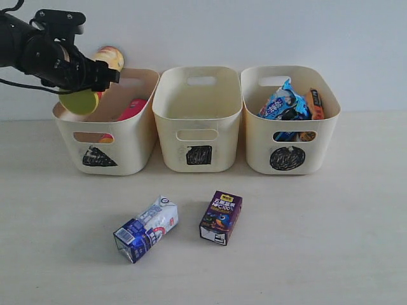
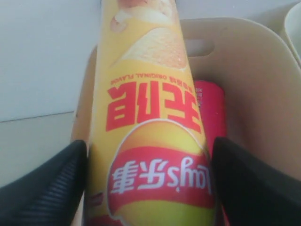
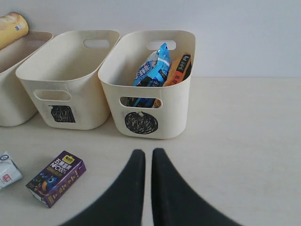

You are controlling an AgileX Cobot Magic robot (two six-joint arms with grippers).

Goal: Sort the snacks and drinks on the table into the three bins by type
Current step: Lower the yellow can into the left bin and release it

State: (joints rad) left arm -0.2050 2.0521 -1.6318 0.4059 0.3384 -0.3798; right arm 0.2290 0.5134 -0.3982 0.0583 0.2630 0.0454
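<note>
Jaws of left gripper (image 2: pixel 149 188) clamped the yellow chip tube (image 2: pixel 146 94), tilted over triangle bin (image 1: pixel 137 136) with pink tube (image 2: pixel 209 108) inside. Right gripper (image 3: pixel 147 160) jaws were together, empty, above table (image 1: pixel 318 241). Blue-white carton (image 1: pixel 146 229) and purple carton (image 1: pixel 220 217) lay on table in front of square bin (image 1: pixel 198 127).

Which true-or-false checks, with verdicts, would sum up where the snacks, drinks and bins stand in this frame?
1. The left jaws hold the yellow chip tube at the triangle bin. True.
2. The blue-and-white carton and the purple carton both lie on the table. True.
3. The pink tube lies on the table too. False: the pink tube is inside the triangle bin.
4. The right jaws stand wide open. False: they are shut, holding nothing.
5. The blue bag shares the pink tube's bin. False: the blue bag is in the circle bin.
</note>
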